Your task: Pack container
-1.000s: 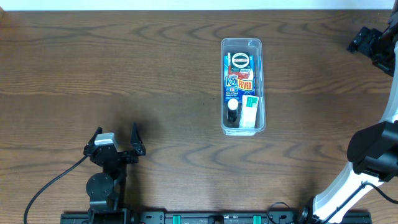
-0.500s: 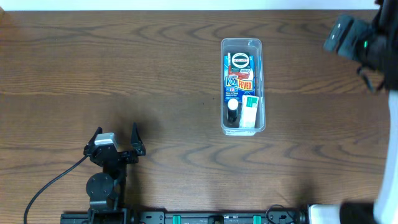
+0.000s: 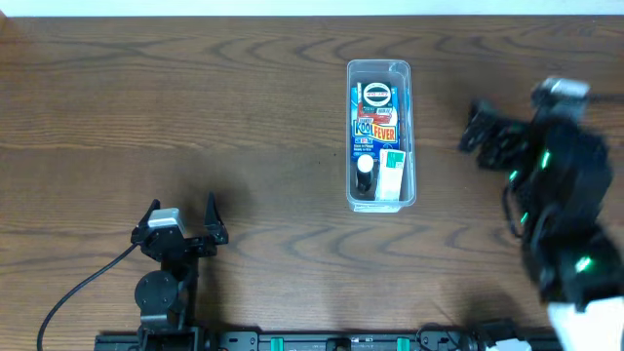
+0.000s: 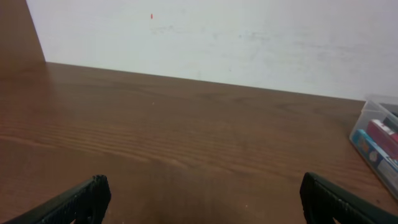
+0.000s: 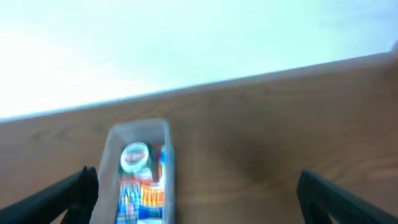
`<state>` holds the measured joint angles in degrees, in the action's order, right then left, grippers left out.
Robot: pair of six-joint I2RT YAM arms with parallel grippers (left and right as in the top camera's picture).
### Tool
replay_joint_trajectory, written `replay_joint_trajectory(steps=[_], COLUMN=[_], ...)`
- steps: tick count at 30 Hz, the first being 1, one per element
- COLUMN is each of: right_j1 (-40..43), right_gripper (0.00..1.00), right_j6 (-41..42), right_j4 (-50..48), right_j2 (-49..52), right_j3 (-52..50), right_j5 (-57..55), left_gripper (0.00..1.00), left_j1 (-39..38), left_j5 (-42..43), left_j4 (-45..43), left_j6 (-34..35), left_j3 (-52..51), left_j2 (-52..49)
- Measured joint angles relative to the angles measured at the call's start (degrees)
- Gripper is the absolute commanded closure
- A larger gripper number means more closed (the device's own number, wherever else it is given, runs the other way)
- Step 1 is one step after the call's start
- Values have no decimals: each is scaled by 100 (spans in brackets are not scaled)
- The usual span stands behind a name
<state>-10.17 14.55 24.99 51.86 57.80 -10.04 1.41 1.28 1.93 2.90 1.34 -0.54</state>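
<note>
The container [image 3: 380, 78] is a long clear tub standing right of the table's middle. In it lie a blue "Kool Fever" packet [image 3: 374, 122], a small white and green box [image 3: 392, 174] and a dark bottle with a white cap [image 3: 365, 171]. My right gripper [image 3: 473, 135] is blurred, hangs to the right of the container and is open and empty. In the right wrist view the container [image 5: 112, 155] lies by the left finger [image 5: 81, 191], beyond the open jaws. My left gripper [image 3: 181, 222] is open and empty at the front left. The container's corner [image 4: 367, 121] shows in the left wrist view.
The wooden table [image 3: 195, 107] runs back to a white wall [image 4: 217, 37]. A black cable [image 3: 78, 292] trails from the left gripper toward the front edge. The right arm's body [image 3: 565, 214] fills the right side.
My right arm has swung from the far right corner toward the container's right side. The left arm and the container have not moved.
</note>
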Motion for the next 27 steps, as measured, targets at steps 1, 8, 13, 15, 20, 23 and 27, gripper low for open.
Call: replay_joint_trajectory(steps=[1,8,13,15,20,23,27], right_j1=[-118,-310,-308,-308,-275,-146,101], right_gripper=[1,1,1,1,1,1,1], right_j6=[-195,-907,-1043,-1073,-1097,-1152,-1231], right_j4=[-505,-2430,-2907,-3005,-3042,-3060,-3010], right_j2=[-304,-1921,-2715,-3010,-3663,-3908,-4159], right_j3=[-479,-2968,-4168,-4527,-5075,-5263,-5434], right_j5=[2,20,13,17,15,74,240], left_gripper=[2,2,2,2,2,2,2], left_j1=[0,0,0,0,0,0,0], left_j5=[2,4,4,2,4,2,4], left_j4=[4,13,11,13,13,13,11], left_j6=[-2,0,-2,-2,-2,-2,-2], left_j3=[0,2,2,2,2,2,2], left_j2=[0,0,0,-2,0,0,0])
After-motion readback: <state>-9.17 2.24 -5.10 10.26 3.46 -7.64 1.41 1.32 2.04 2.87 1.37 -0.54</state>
